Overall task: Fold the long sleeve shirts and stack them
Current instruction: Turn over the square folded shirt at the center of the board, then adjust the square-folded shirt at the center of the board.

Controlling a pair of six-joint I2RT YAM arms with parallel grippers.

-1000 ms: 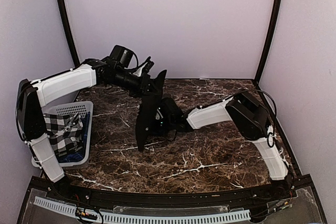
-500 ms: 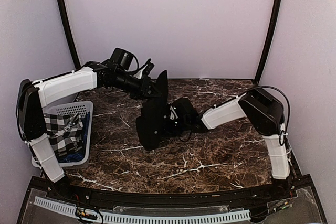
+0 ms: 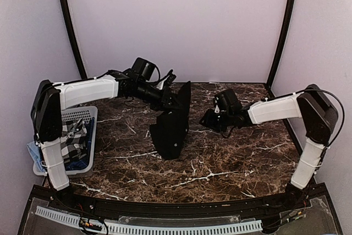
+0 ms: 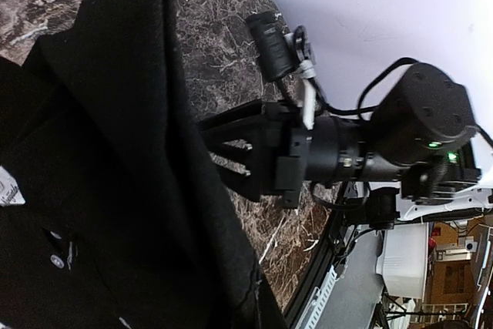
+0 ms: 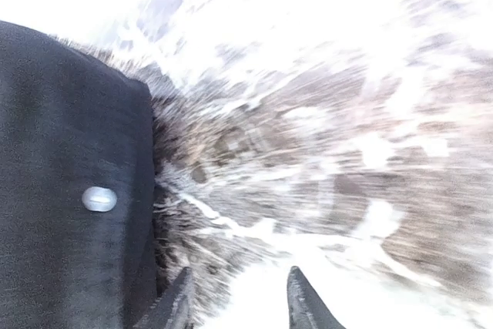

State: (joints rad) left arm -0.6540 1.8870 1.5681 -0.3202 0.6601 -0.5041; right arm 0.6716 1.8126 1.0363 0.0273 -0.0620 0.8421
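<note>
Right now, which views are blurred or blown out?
Right wrist: heavy motion blur, top washed out white; only the black shirt, its button and the gripper fingertips read. Left wrist: fairly sharp, shirt very dark. Top external: sharp, evenly lit.

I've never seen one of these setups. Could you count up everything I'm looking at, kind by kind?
Robot arms: 2 (left arm, right arm)
Black shirt: 1
White basket: 1
Checked cloth in the basket: 1
Total: 5, leaving out some blue fabric in the basket, too hidden to count.
</note>
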